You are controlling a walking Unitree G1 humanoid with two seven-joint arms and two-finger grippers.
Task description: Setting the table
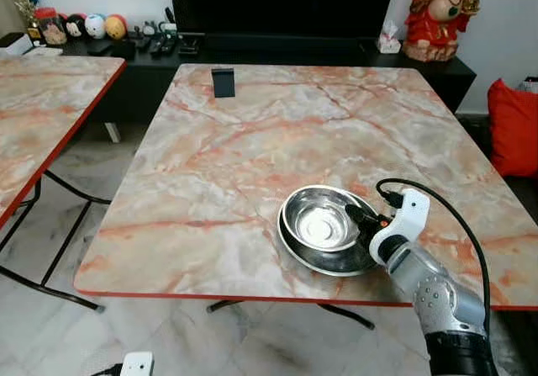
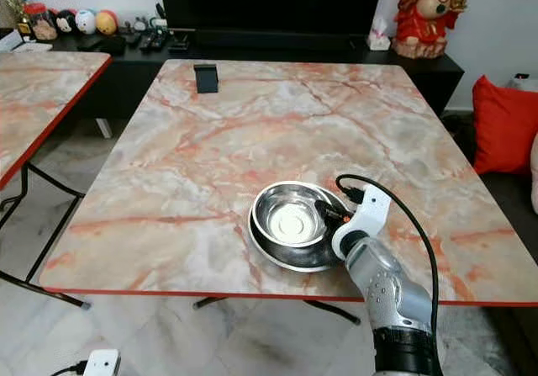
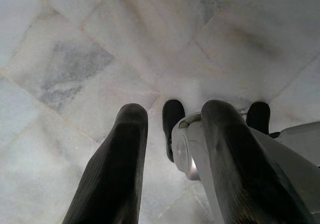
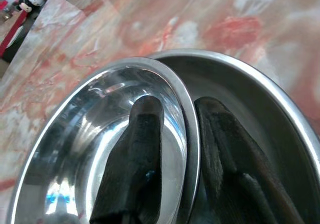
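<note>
Right gripper (image 1: 360, 216) pinches the bowl (image 1: 319, 218) rim at its right edge, one finger inside, one outside, bowl nested in plate (image 1: 324, 262) on table (image 1: 252, 140); left gripper (image 3: 170, 149) spread, idle.

The marble-pattern table (image 1: 252, 140) has an orange-veined top with a red edge and stands on a pale marble-tile floor (image 1: 168, 334). A second table (image 1: 42, 115) of the same finish stands to the left on black folding legs. A low black cabinet (image 1: 151, 73) runs along the white rear wall, carrying a large dark screen (image 1: 282, 2), a red figurine (image 1: 439, 14) and small round toys (image 1: 94, 26) (3 visible). A red cushion (image 1: 514, 128) sits at the right. Lighting is even.
</note>
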